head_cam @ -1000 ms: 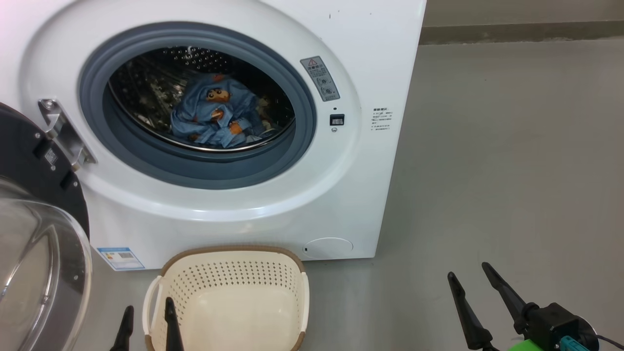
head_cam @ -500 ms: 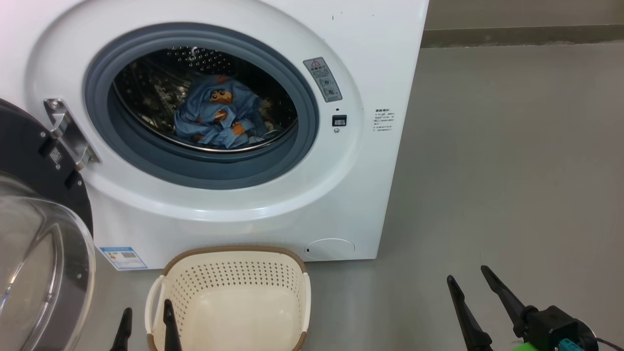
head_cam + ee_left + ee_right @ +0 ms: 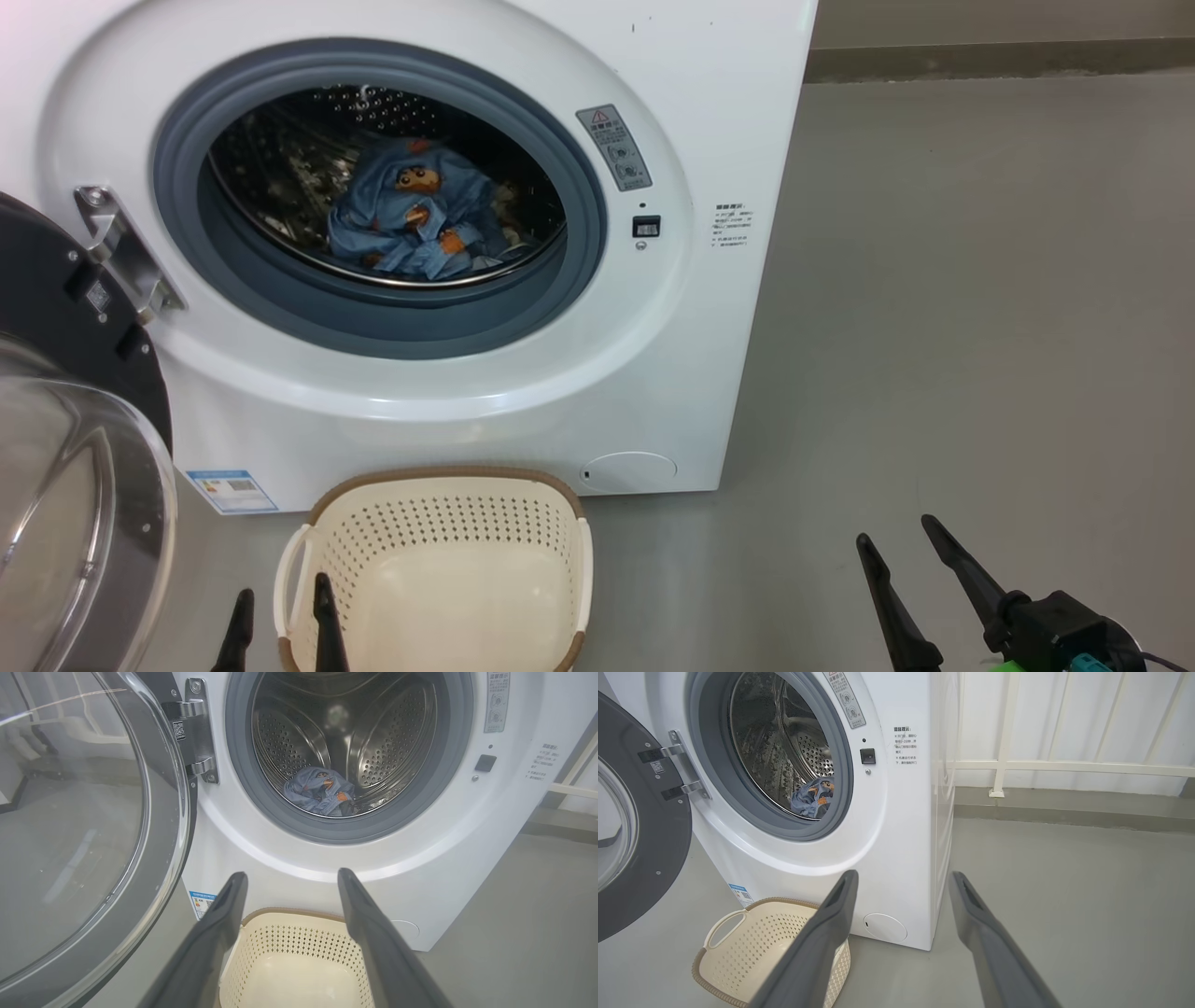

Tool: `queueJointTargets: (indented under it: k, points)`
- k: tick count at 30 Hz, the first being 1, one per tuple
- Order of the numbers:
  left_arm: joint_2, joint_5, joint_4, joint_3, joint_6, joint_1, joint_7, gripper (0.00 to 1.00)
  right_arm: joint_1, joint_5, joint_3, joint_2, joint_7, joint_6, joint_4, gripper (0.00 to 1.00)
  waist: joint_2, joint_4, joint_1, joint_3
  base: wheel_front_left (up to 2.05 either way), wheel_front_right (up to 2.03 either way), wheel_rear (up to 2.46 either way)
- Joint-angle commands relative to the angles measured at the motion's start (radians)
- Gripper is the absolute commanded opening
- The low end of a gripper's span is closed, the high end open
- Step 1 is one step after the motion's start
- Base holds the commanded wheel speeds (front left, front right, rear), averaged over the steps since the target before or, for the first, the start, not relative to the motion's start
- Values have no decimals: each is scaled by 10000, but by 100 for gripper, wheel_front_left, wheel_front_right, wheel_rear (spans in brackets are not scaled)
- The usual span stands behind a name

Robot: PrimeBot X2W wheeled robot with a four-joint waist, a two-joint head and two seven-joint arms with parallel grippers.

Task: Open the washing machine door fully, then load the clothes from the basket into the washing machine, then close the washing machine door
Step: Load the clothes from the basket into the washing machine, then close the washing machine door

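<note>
Nearest, the left hand (image 3: 291, 873) is released, its two long dark tapered fingers spread wide and holding nothing. In the head view one finger crosses the left handle of the basket (image 3: 448, 476). The right hand (image 3: 895, 528) is released too, with matte black fingers apart over the smooth grey floor (image 3: 980, 327), well right of the basket.

The basket is cream plastic, rectangular with rounded corners. Its walls are dotted with small holes, its rim is brown and woven-look, and its smooth bare bottom shows. It stands on the floor just in front of the washer (image 3: 653, 373).

At the left the door (image 3: 65, 317) stands swung wide open, a glossy black ring around a bulging clear bowl, hung on a bright metal hinge (image 3: 121, 252).

The washer is a white, glossy box with a round mouth lined by a grey-blue rubber gasket (image 3: 373, 322). Farther in, the clothes (image 3: 411, 224) lie crumpled low in the perforated steel drum (image 3: 280, 177), soft light-blue fabric with orange-brown figures.

Against the earlier head pictures the whole scene has shifted slightly, so the camera has moved. The basket, door and clothes keep their places, and both hands stay spread.
</note>
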Motion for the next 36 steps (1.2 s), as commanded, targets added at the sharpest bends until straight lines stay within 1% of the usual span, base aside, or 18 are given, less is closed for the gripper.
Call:
queueJointTargets:
  k: [1, 11, 15, 29, 36]
  points:
    - [93, -19, -234, 319, 61, -286, -65, 100, -174, -30, 209, -131, -49, 16, -221, 100, 0, -11, 0, 20, 0, 0, 0]
    - [93, -130, -250, 269, 113, -300, -65, 100, -197, -7, 191, -120, -49, 16, -226, 100, 0, -26, 0, 99, -23, 23, 0]
    - [93, -113, -255, 247, 75, -304, -65, 100, -204, -1, 202, -121, -49, 16, -236, 100, 0, -27, 0, 135, -86, 86, 0]
    - [93, -92, -352, 178, 218, -483, -65, 100, -362, 45, 174, -192, -49, 16, -251, 100, 0, 7, 0, 404, -130, 130, 0]
    - [93, -61, -376, 148, 261, -485, -65, 100, -384, 65, 174, -182, -49, 16, -210, 100, 0, 47, 0, 437, -42, 42, 0]
